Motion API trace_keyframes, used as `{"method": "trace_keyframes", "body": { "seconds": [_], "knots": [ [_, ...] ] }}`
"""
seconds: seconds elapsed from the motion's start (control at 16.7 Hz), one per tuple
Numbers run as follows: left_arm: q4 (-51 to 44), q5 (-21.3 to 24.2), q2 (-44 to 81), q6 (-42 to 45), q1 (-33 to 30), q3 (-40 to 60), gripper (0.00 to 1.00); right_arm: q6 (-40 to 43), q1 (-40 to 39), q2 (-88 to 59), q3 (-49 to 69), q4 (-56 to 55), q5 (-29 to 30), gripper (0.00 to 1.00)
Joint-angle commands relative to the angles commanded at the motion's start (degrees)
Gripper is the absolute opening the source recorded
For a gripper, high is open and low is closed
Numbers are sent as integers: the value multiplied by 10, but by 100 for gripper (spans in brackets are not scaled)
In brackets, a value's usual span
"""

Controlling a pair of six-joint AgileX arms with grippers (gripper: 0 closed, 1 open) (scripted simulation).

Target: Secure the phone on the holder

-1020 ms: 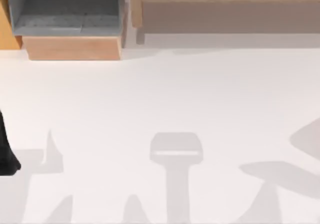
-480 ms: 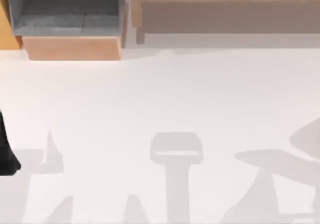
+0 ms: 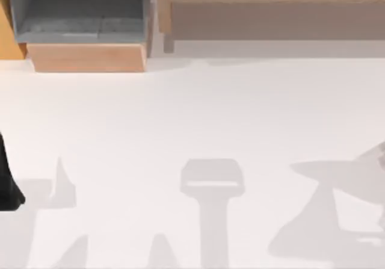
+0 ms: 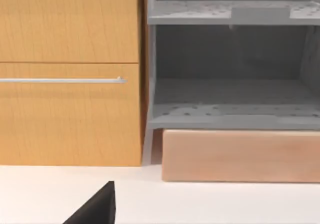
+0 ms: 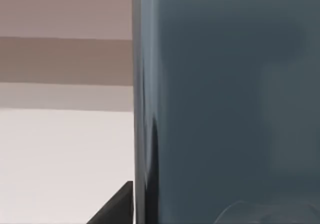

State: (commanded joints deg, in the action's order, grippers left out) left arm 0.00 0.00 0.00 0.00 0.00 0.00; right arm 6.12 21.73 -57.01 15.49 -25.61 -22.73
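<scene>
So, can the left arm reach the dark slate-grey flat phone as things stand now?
Probably not soon. The dark slate-grey flat phone sits right against the right wrist camera, while the left arm stays at the white table's left edge.

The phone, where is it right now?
The phone looms close before the right wrist camera, its dark slate face beside the white table.

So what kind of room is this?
Probably a rendered workshop or kitchen-like room: a smooth white table, an orange wooden cabinet with a thin metal handle, and grey open shelves behind it.
</scene>
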Motion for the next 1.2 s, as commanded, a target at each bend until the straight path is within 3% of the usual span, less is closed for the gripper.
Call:
{"method": "trace_keyframes", "body": {
  "seconds": [0.18, 0.96, 1.2],
  "knots": [
    [0, 0, 0, 0, 0, 0, 100, 0, 0, 0, 0, 0, 0, 0],
    [0, 0, 0, 0, 0, 0, 100, 0, 0, 0, 0, 0, 0, 98],
    [0, 0, 0, 0, 0, 0, 100, 0, 0, 0, 0, 0, 0, 100]
  ]
}}
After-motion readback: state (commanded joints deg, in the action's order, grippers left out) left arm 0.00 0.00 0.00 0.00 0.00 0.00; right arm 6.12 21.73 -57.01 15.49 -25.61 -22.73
